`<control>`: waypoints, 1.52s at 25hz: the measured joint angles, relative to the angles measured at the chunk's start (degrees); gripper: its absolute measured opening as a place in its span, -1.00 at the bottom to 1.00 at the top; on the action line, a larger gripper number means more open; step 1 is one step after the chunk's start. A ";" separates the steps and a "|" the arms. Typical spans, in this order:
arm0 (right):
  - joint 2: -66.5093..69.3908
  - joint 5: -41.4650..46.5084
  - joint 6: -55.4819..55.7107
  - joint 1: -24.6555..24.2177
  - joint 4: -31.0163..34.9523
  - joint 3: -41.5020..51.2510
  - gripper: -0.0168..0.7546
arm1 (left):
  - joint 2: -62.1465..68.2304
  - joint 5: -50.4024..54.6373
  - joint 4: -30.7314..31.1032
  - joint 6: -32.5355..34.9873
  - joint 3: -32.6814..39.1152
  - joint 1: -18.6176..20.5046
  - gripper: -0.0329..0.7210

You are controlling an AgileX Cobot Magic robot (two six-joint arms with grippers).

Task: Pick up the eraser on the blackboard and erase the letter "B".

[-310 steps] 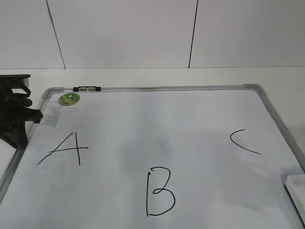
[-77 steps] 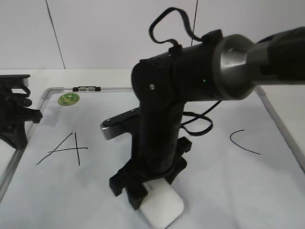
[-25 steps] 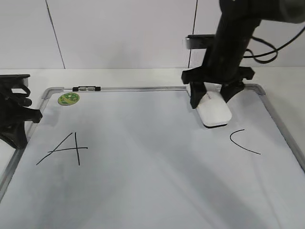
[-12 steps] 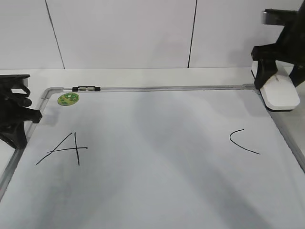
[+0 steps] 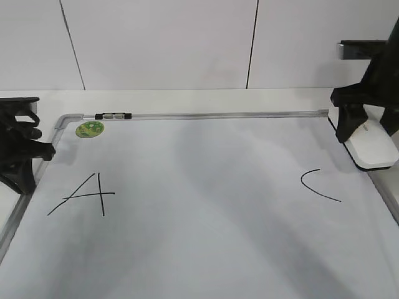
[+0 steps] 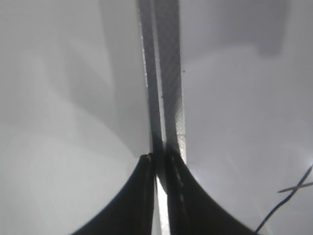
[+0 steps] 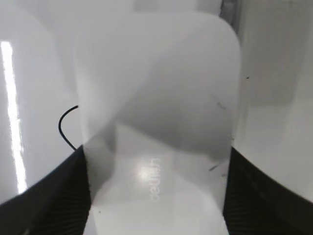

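Observation:
The white eraser is at the right edge of the blackboard, just right of the "C". My right gripper is shut on it. The right wrist view shows the eraser filling the space between the jaws, with part of the "C" to its left. No letter "B" shows on the board; where it stood is blank white. My left gripper is at the board's left edge, and its jaws are shut and empty over the grey frame.
The black "A" is on the board's left part. A round green sticker and a small black clip sit at the top left of the frame. A white wall stands behind the table.
The "B" seen at the start is gone. In the last second my right gripper has carried the eraser from the board's upper middle to its right edge, then a little lower. The left arm has not moved.

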 joint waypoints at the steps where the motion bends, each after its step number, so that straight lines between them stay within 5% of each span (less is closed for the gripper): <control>1: 0.65 0.00 -0.14 0.00 -0.09 0.00 0.49 | 0.00 0.00 0.00 0.00 0.00 0.00 -0.84; 38: 5.75 -0.19 -2.45 -4.11 4.86 0.00 0.49 | 0.00 0.00 -0.20 0.00 0.00 0.00 -0.84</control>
